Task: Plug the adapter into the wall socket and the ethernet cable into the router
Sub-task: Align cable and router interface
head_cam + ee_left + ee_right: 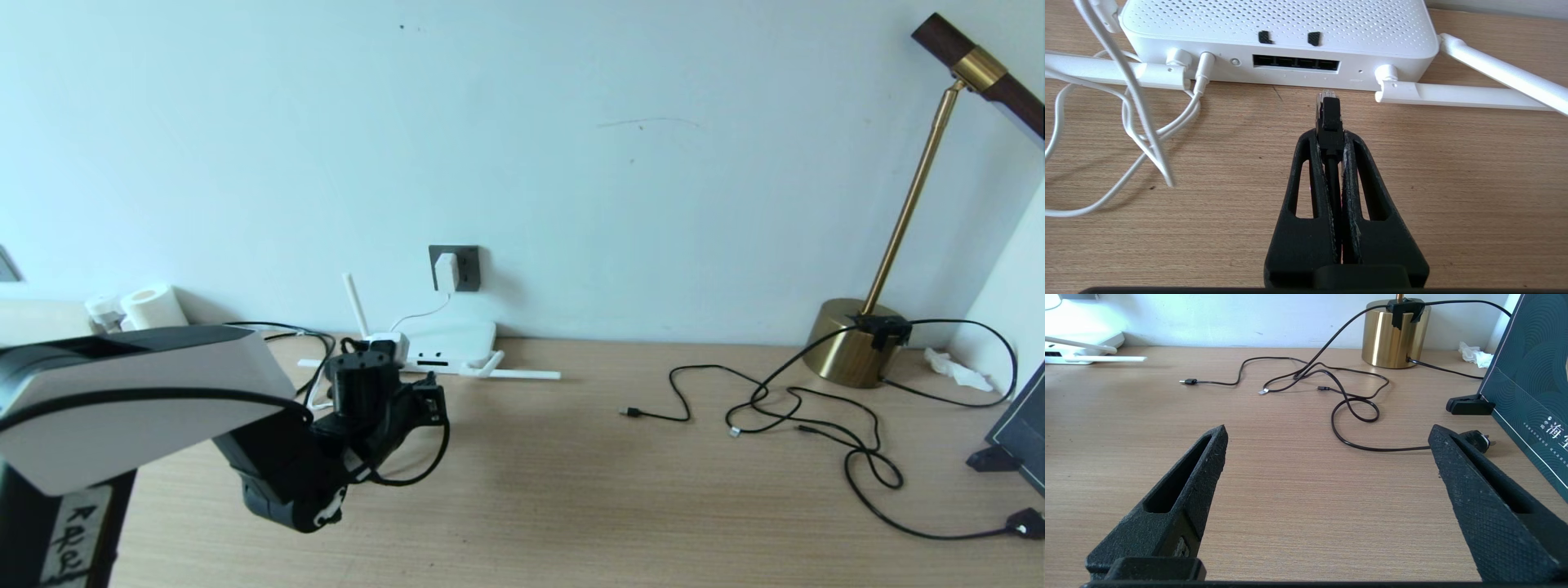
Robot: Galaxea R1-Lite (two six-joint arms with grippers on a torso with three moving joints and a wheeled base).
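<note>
Left gripper (1331, 134): fingers pinching the black plug end of the ethernet cable (1329, 116), low over the bench (1453, 183).
Ethernet plug: its clear tip points at the router's row of dark ports (1296, 63), just short of them and not yet inside.
Router (1278, 24): flat white box lying on the bench against the wall, one antenna upright at its left end, the others folded down alongside it.
Ports: four openings in a row, all unfilled; a thin white cord (1202, 75) is seated in the round jack beside them.
Adapter (446, 271): white cube seated in the dark grey wall socket (465, 265), above the router.
Right gripper (1327, 473): fingers spread wide, holding nothing, hovering over bare bench well to the right.
Thin black cables (1347, 404): looped loose on the bench near the brass lamp base (1392, 339).
Hard to make out: in the head view the left arm (163, 384) covers the router's near-left corner and hides the plug.
Cut off: dark patterned board (1531, 384) at the right edge, only partly seen.
</note>
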